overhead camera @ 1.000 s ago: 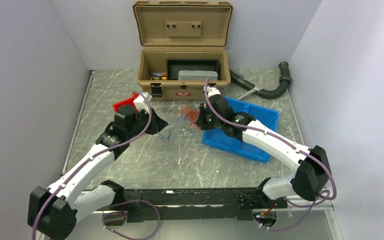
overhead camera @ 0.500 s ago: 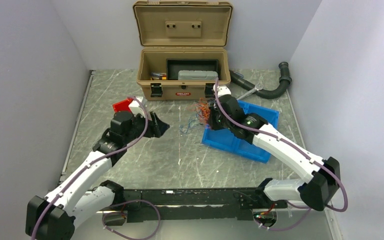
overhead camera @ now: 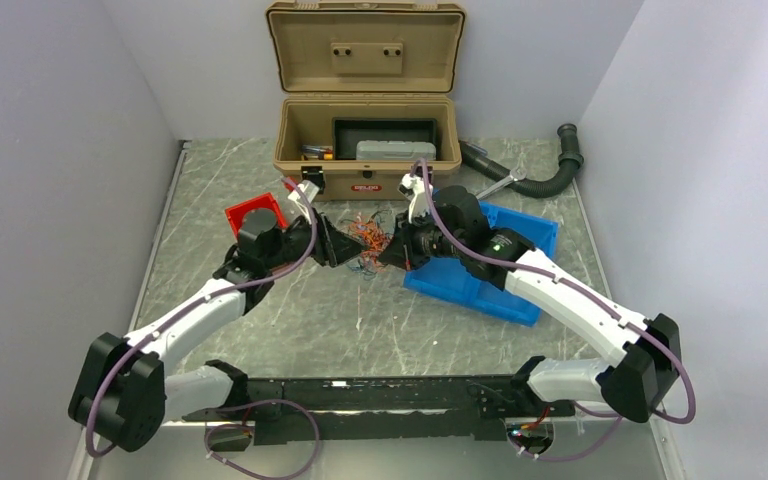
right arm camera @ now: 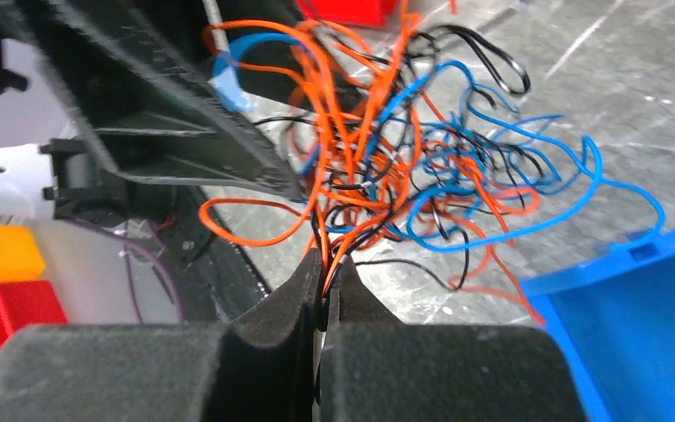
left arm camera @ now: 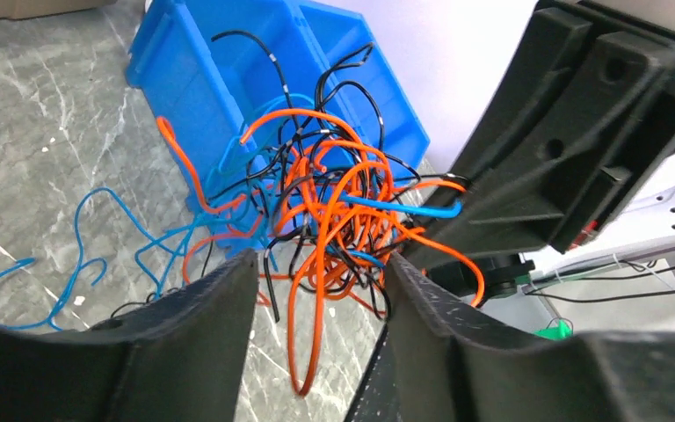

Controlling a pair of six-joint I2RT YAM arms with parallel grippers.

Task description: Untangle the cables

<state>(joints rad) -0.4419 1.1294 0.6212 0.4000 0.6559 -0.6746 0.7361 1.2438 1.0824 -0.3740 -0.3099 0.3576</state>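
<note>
Writing: a small red label (overhead camera: 365, 187) on the front of the toolbox (overhead camera: 365, 110); its text is too small to read. No other writing shows.
Left gripper (overhead camera: 345, 244): jaws stand well apart and hold nothing. In its wrist view a few orange and black loops hang in the gap between the fingers (left arm camera: 202, 325); whether they touch is unclear.
Cables (overhead camera: 367, 236): one orange, blue and black tangle between the two gripper tips, in front of the toolbox and just left of the blue bin (overhead camera: 525, 240). Loose blue strands trail onto the table (overhead camera: 260, 320) on its near side.
Right gripper (overhead camera: 390, 251): jaws pinched together on several strands at the tangle's edge, and the bunch fans out from its tips.
Hidden: the pinched strands vanish between the right fingers (right arm camera: 272, 325), so which ones are clamped cannot be told. From the top view single wires cannot be followed.
</note>
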